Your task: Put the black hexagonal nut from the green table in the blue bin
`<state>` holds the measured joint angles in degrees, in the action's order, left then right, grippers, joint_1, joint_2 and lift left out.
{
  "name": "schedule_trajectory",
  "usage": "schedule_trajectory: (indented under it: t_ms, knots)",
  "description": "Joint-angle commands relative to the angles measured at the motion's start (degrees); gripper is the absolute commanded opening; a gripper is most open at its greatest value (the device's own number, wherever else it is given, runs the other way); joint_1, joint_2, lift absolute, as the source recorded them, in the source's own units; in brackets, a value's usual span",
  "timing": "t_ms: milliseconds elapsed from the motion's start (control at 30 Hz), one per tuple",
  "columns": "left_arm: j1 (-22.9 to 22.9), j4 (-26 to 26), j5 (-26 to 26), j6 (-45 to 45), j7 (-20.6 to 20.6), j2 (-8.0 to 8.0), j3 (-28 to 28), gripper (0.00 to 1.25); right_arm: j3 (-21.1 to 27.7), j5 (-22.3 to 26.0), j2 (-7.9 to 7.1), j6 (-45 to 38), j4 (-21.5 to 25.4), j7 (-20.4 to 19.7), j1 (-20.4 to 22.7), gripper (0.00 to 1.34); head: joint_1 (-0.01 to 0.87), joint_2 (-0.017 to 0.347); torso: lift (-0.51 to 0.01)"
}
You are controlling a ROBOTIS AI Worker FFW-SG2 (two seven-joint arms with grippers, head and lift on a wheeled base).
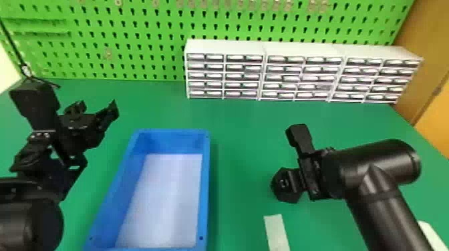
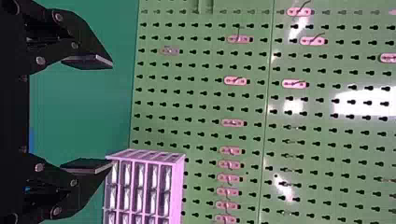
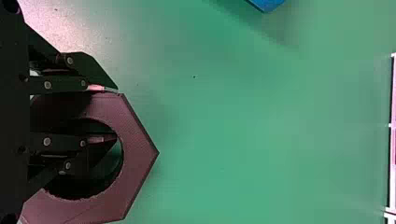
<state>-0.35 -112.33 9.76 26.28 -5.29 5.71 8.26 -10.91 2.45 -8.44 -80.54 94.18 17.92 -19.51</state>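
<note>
Black hexagonal nut (image 3: 137, 154), gripped between right gripper's (image 1: 294, 183) 2 jaws; left gripper (image 1: 97, 106) wide

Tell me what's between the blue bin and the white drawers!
Just bare green table. In the head view, it runs from the far edge of the blue bin up to the white drawers.
</note>
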Motion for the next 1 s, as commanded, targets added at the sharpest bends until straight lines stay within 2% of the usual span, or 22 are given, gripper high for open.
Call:
schedule_trajectory:
  t_ms: [0,233,600,800,967]
  knots:
    - [0.0,0.0,0.0,0.0,-0.1,0.0,0.0,0.75,0.0,-0.2,0.0,0.0,0.2,0.0,0.0,0.37,0.692,0.008,-0.097]
    - [0.0,0.0,0.2,0.0,-0.1,0.0,0.0,0.75,0.7,-0.7,0.0,0.8,1.1,0.0,0.3,0.37,0.692,0.008,-0.097]
    - [0.1,0.0,0.2,0.0,-0.1,0.0,0.2,0.75,7.4,-1.0,-0.53,9.0,3.8,0.1,1.8,0.37,0.692,0.008,-0.097]
    - [0.2,0.0,0.2,0.0,-0.1,0.0,0.2,0.75,12.0,1.1,-0.79,18.4,4.5,0.2,3.1,0.37,0.692,0.008,-0.097]
    - [0.3,0.0,0.2,0.0,-0.1,0.0,0.3,0.75,14.5,2.1,-0.09,29.0,4.6,0.2,3.8,0.37,0.692,0.008,-0.097]
